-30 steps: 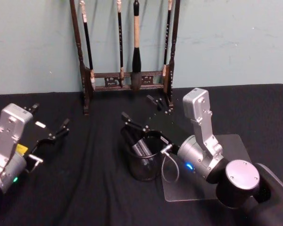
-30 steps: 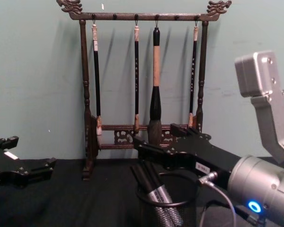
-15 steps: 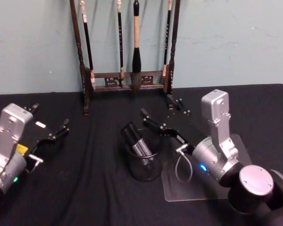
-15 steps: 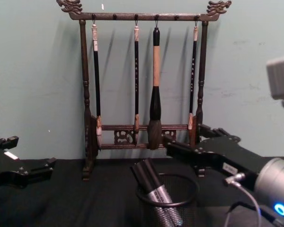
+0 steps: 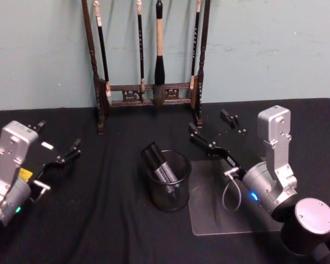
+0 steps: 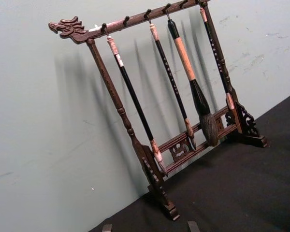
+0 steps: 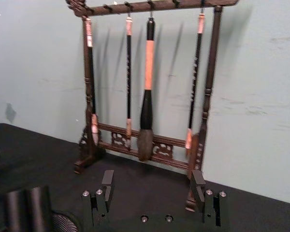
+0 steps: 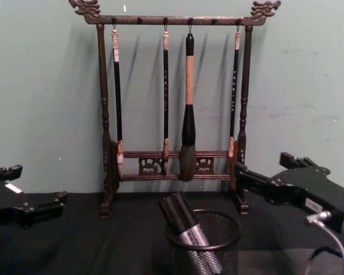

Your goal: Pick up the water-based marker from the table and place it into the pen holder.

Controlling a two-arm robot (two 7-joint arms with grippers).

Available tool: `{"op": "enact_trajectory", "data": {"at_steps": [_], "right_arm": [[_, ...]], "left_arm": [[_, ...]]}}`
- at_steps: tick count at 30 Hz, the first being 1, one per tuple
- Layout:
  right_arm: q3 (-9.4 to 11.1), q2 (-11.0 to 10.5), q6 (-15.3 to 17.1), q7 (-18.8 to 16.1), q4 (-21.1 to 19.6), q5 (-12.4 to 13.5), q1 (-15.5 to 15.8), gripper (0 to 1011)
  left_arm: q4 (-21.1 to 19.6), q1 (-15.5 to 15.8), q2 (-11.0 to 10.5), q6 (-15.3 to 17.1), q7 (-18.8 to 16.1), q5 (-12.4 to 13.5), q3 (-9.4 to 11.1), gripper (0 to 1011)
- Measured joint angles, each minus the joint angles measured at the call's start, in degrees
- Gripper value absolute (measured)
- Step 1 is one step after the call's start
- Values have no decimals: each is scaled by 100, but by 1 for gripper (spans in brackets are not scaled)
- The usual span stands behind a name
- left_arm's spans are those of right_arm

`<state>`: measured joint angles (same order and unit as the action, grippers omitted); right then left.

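Standing in the pen holder [image 5: 168, 181], two markers [image 5: 160, 165] leaned toward ten o'clock against the mesh cup's rim at the centre of the table [image 5: 110, 220], which suggested the placing step was done and what remained was clearing the arm away. The right gripper [image 5: 213, 133] hung at about two o'clock from the holder, near but apart from it, its fingers spread wide with nothing between them; the right wrist view showed both pads [image 7: 108, 180] standing apart over bare black cloth. The right arm reached forward and to the left from the robot's right side, its silver wrist joint low above a clear plastic sheet [image 5: 231, 212] just beside the cup at three o'clock. The next move, by this reckoning, called for a plain retreat that kept the dangling cable off the cup's rim. The left gripper [image 5: 58, 144] sat parked at nine o'clock, well apart from the holder, its fingers open and empty. The wooden brush rack [image 5: 148, 60] stood at twelve o'clock.
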<state>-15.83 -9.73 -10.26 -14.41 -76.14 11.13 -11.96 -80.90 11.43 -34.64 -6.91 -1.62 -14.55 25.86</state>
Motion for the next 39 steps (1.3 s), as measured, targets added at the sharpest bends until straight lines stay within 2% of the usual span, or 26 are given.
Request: {"op": "enact_trajectory", "data": {"at_steps": [7, 19, 31, 39], "right_arm": [[138, 7, 45, 164, -58, -173, 138, 1004], [345, 73, -59, 196, 91, -223, 298, 1004], [431, 143, -185, 102, 401, -253, 316, 1004], [436, 152, -197, 89, 420, -241, 312, 1004]], "left_arm": [[0, 0, 0, 0, 0, 0, 0, 1008], [0, 0, 0, 0, 0, 0, 0, 1009], [0, 0, 0, 0, 0, 0, 0, 1009], [0, 0, 0, 0, 0, 0, 0, 1009]]}}
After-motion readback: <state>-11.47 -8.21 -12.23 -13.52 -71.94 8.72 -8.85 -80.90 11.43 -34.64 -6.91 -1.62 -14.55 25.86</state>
